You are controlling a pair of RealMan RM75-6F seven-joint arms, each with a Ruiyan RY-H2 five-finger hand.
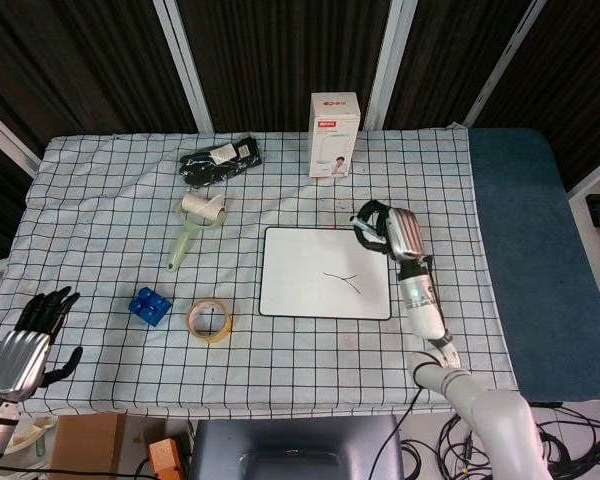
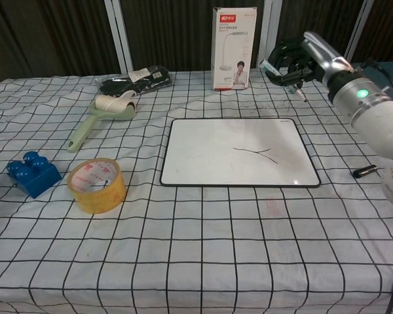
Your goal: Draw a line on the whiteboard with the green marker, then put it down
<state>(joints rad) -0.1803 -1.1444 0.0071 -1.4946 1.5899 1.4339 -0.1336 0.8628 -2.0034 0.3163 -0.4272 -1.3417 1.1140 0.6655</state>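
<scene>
My right hand (image 1: 385, 226) (image 2: 296, 57) grips the green marker (image 2: 269, 67) and hangs above the cloth, past the far right corner of the whiteboard (image 1: 300, 270) (image 2: 209, 150). The marker's tip slants down and is off the board. A thin dark line (image 1: 342, 280) (image 2: 257, 154) crosses the right half of the board. My left hand (image 1: 28, 338) hovers off the table's near left corner with its fingers spread and nothing in it; the chest view does not show it.
A small black cap-like piece (image 2: 365, 171) lies right of the board. A lamp box (image 1: 334, 135) stands behind it. To the left lie a black pouch (image 1: 220, 160), a lint roller (image 1: 195, 225), a blue block (image 1: 150, 305) and a tape roll (image 1: 209, 320).
</scene>
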